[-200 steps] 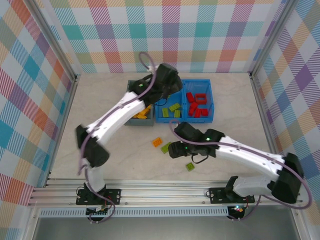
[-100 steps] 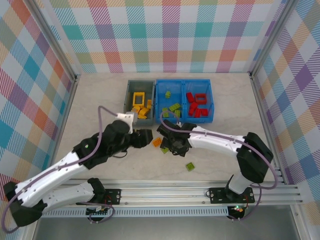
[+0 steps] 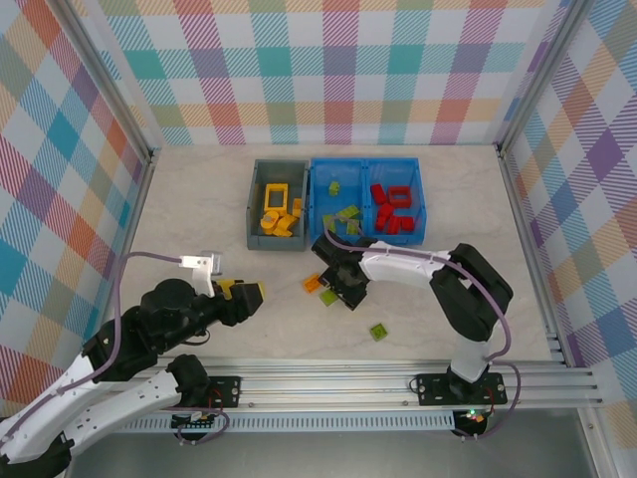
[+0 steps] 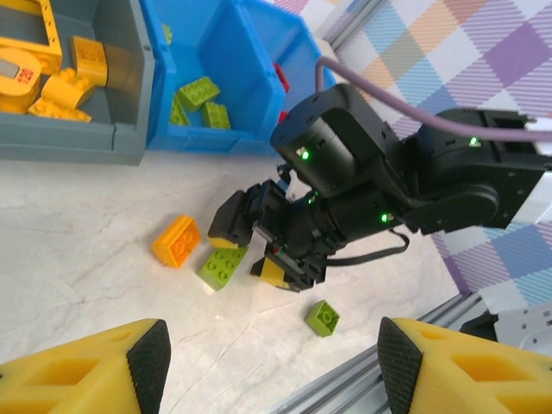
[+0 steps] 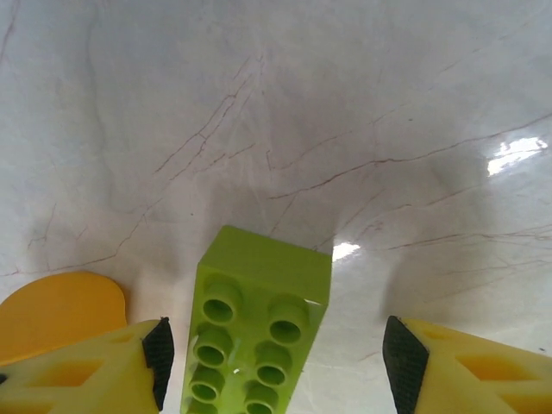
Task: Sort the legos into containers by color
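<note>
Right claw (image 5: pixel 280 362) is open wide and low over the table (image 5: pixel 345 103). One lime green brick (image 5: pixel 259 328) lies flat between its two fingers (image 5: pixel 159 349), bumps up. I see a gap on each side, so the pads are not touching it.

From above, I see this claw in the middle of the table, just in front of the blue bin (image 3: pixel 398 239). An orange brick (image 3: pixel 313 284) lies just beside the green one. Another small green brick (image 3: pixel 379 332) lies nearer to me, apart from the claw.

Left claw (image 4: pixel 272 362) is open wide too, and it holds nothing. It hangs over the near left part of the table and points toward the right claw.

At the back, the grey bin (image 3: pixel 255 204) has yellow and orange bricks (image 3: pixel 284 224) in it, and a yellow frame (image 3: pixel 276 194). The blue bin sits right beside it. Its left part has green bricks (image 3: pixel 345 214), and its right part has red bricks (image 3: pixel 391 204).
</note>
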### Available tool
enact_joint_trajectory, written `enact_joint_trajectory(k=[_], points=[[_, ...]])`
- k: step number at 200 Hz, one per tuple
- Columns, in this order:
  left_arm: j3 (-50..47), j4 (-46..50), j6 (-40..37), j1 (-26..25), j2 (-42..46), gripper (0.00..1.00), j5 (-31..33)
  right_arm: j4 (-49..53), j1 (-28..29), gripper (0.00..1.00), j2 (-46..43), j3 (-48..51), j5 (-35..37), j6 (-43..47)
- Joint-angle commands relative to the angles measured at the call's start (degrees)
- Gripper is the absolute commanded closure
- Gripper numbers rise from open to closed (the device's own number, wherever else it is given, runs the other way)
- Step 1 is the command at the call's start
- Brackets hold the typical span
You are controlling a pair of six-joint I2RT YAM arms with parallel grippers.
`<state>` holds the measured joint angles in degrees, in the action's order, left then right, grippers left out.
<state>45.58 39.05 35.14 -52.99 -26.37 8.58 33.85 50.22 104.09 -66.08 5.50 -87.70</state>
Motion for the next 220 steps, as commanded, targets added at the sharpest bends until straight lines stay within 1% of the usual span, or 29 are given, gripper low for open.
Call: enact_joint_trajectory(k=[1, 8, 25, 40, 49, 61, 75, 93, 104, 117, 130, 137, 158, 179, 190, 208, 220], points=[[-0.6, 0.6, 0.5, -0.7, -0.5, 0.33, 0.2, 0.5, 0.0, 0.38, 1.6, -2.5, -0.7, -2.2], [-0.6, 0.4, 0.4, -0.7, -0.8, 0.34, 0.2, 1.1, 0.0, 0.42, 2.1, -2.7, -1.0, -2.7], [-0.5, 0.0, 0.4, -0.7, -1.6, 0.34, 0.1, 0.9, 0.1, 0.53, 2.4, -2.0, -1.5, -4.0], [-0.3, -0.5, 0.3, -0.7, -2.0, 0.34, 0.0, 0.5, 0.2, 0.57, 2.5, -1.2, -1.7, -4.6], [-0.1, -0.8, 0.3, -0.7, -2.2, 0.34, -0.1, 0.4, 0.2, 0.62, 2.3, -0.8, -1.6, -4.6], [-0.1, -1.1, 0.4, -0.7, -2.6, 0.34, -0.3, 0.4, 0.3, 0.70, 1.0, -0.4, -0.3, -3.8], [0.1, -1.5, 0.5, -0.7, -3.3, 0.34, -0.6, 2.0, 1.0, 0.74, -1.5, -1.0, 2.6, -1.4], [1.0, -1.4, 1.1, -0.7, -5.0, 0.34, -0.6, 5.8, 2.6, 0.75, -6.1, -3.1, 9.5, 4.4], [1.9, -1.6, 1.3, -0.7, -6.8, 0.34, -0.7, 7.4, 2.7, 0.75, -8.4, -4.8, 13.3, 10.2], [2.8, -2.3, 1.4, -0.7, -9.3, 0.34, -1.1, 7.6, 1.5, 0.74, -10.4, -6.7, 16.6, 18.3], [3.8, -3.5, 1.4, -0.7, -11.8, 0.34, -1.2, 6.4, -1.0, 0.74, -10.9, -8.9, 17.7, 26.2], [4.2, -4.6, 1.2, -0.7, -13.3, 0.34, -1.3, 3.9, -2.9, 0.74, -10.6, -9.5, 16.4, 31.2], [6.0, -8.0, 1.0, -0.7, -18.0, 0.34, -0.8, -2.2, -9.4, 0.73, -6.7, -13.7, 7.1, 41.9], [9.2, -9.8, 1.5, -1.8, -24.2, 0.34, 2.5, -1.9, -13.8, 0.73, 1.2, -23.0, 0.2, 49.3], [11.3, -10.2, 1.3, -3.3, -27.5, 0.34, 5.7, -0.8, -15.5, 0.72, 5.6, -28.4, -3.2, 52.0], [15.3, -9.8, 0.4, -6.7, -33.3, 0.34, 13.1, 3.4, -17.5, 0.73, 12.3, -37.9, -4.5, 54.3], [18.3, -8.9, 0.3, -9.1, -37.3, 0.34, 18.8, 5.3, -18.7, 0.72, 16.1, -42.3, -5.2, 54.5]])
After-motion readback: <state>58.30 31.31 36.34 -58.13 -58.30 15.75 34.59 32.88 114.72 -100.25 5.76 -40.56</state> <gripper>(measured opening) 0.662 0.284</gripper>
